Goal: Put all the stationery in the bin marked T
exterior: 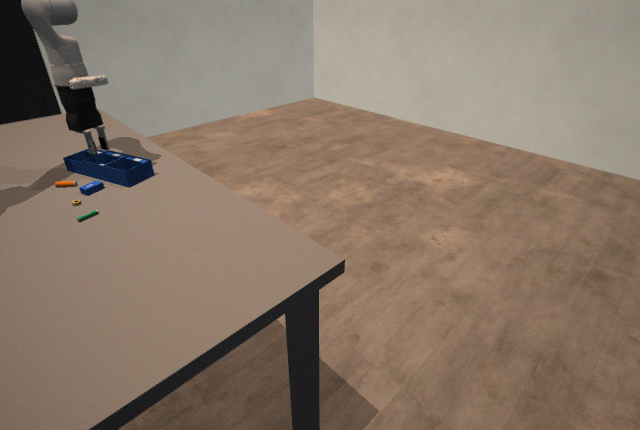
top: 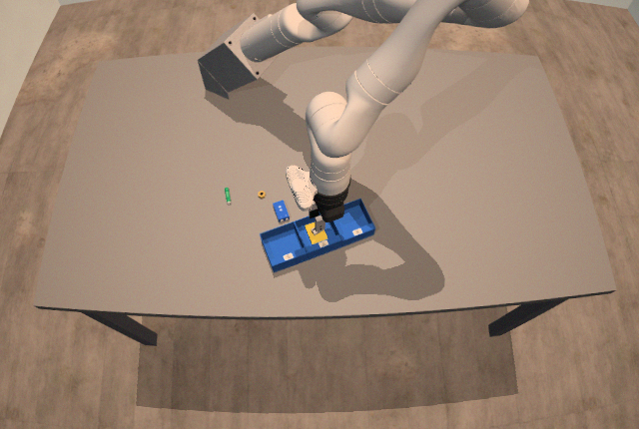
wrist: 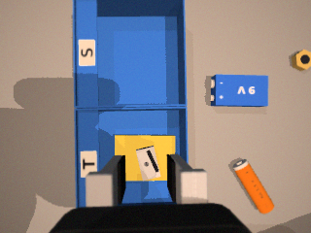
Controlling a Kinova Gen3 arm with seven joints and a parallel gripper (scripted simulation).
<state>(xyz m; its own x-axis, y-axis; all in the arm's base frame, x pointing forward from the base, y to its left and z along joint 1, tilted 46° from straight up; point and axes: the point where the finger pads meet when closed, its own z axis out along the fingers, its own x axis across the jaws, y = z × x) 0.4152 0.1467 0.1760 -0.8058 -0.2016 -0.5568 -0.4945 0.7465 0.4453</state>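
A blue tray (top: 318, 243) has three compartments. The middle one is marked T (wrist: 88, 163), and the one next to it is marked S (wrist: 86, 52). A silver-grey pencil sharpener (wrist: 145, 157) lies on a yellow square pad in the T compartment; it also shows in the top view (top: 316, 233). My gripper (wrist: 146, 171) hangs straight over it, open, with its fingers above the sharpener on either side and apart from it. The gripper also shows in the top and exterior views (top: 319, 225) (exterior: 96, 140). A small green stick with a white tip (top: 227, 195) lies on the table left of the tray.
A blue 9V battery (wrist: 240, 90) and an orange battery (wrist: 253, 185) lie just beside the tray. A yellow nut (top: 262, 194) lies between the green stick and the 9V battery. The third compartment's label is too small to read.
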